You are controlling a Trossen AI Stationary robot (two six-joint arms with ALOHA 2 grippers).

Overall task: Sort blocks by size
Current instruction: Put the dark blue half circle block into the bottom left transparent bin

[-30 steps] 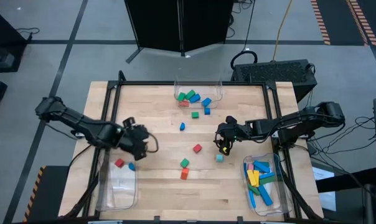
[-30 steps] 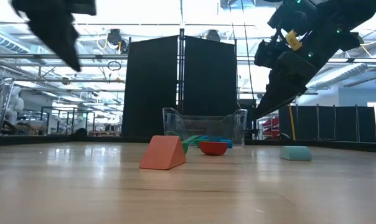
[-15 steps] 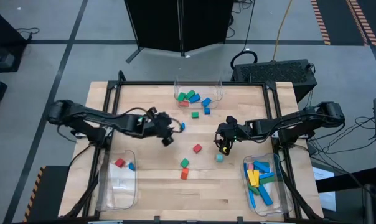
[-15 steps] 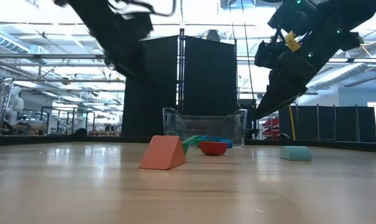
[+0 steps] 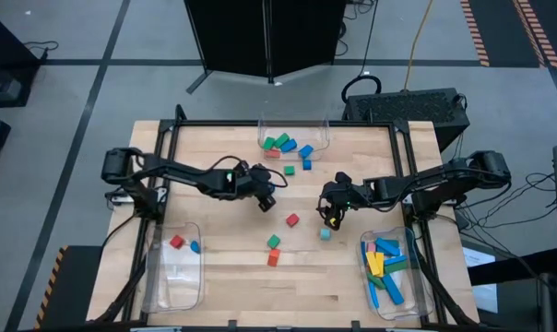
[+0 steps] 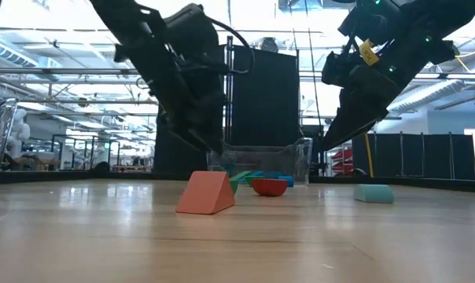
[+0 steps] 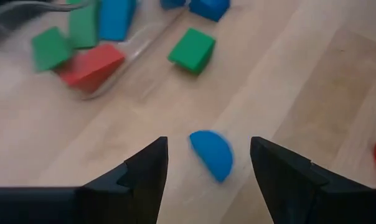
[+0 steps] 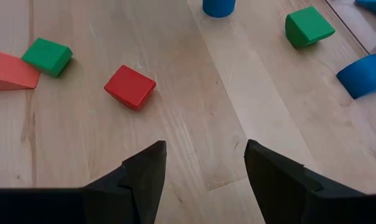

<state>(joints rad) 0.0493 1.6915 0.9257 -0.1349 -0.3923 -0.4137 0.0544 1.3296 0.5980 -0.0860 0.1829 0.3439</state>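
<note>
My left gripper point(image 5: 265, 198) is open and reaches over the middle of the table. In the left wrist view a blue half-round block point(image 7: 211, 154) lies on the wood below its fingers point(image 7: 152, 163), untouched. My right gripper point(image 5: 332, 216) is open and empty and hangs above the table, right of centre. A cyan block point(image 5: 325, 234) lies just near of it. A red half-round block, a green block point(image 5: 273, 241) and a red wedge point(image 5: 273, 258) lie loose on the wood. The red half-round block also shows in the right wrist view.
A clear bin point(image 5: 293, 138) at the far edge holds green, blue and red blocks, with more just outside it. A near left bin point(image 5: 172, 272) holds a red and a blue small block. A near right bin point(image 5: 389, 267) holds long bars.
My left gripper has swung from above the near left bin toward the table's right and far side, and has come down over the blue half-round block.
</note>
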